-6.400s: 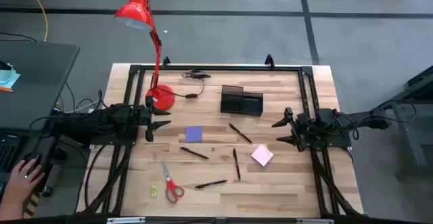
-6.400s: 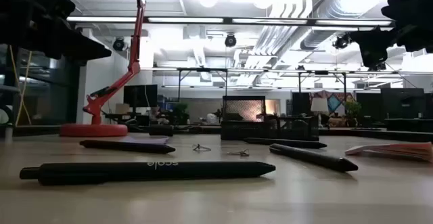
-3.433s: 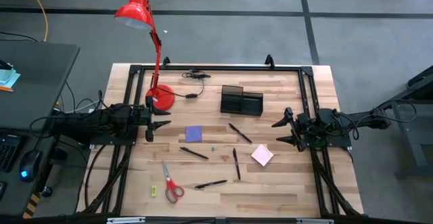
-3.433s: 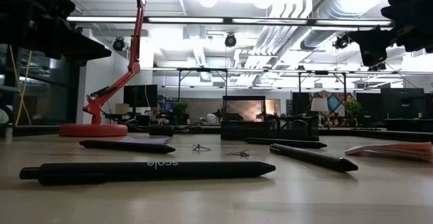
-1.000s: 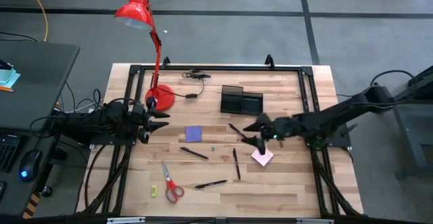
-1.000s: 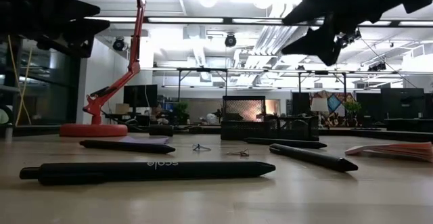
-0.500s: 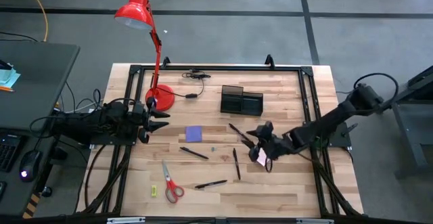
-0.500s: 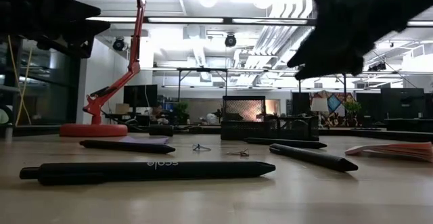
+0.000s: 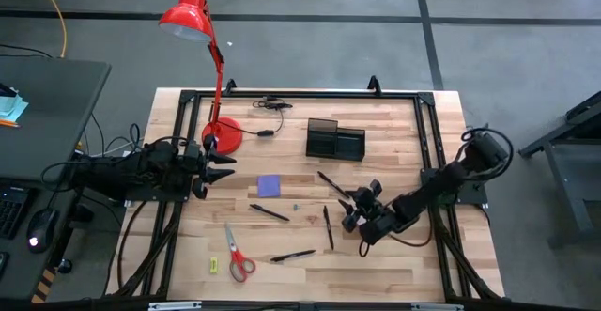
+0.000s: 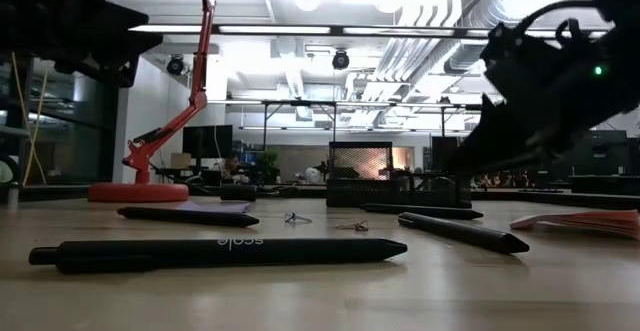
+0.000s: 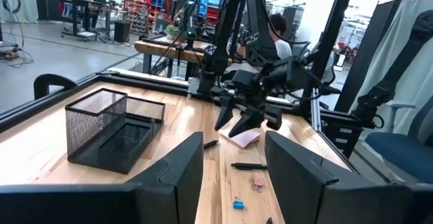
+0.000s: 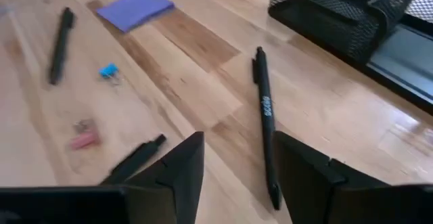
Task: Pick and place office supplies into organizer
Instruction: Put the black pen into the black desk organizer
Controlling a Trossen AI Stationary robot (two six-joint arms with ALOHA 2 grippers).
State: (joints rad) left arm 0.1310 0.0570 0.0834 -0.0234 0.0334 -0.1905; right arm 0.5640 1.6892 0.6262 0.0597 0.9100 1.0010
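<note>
High view: the right claw (image 9: pixel 360 219) is hanging low at centre-right of the frame, over the spot where the pink note pad would lie; the pad is being hidden by the arm. A pen (image 9: pixel 328 227) is lying just to its left and another pen (image 9: pixel 332 184) just above, so a sideways brush is being risked, which could roll either one. The organizer (image 9: pixel 335 140) is sitting in the upper centre, well apart, with bare desk (image 9: pixel 394 264) between. The left claw (image 9: pixel 208 162) is waiting at the left edge, near the lamp base (image 9: pixel 224 135).

Low view: the right arm is being seen at the upper right, clear of the desk surface.

Left wrist view: the left claw's fingers (image 11: pixel 177 174) are standing parted and holding nothing; the pink note pad (image 11: pixel 244 137) is lying under the far claw.

Right wrist view: the right claw's fingers (image 12: pixel 181 172) are standing apart, empty. The purple note pad (image 12: pixel 134 8) is lying at the upper left and the organizer's mesh wall at the upper right.
</note>
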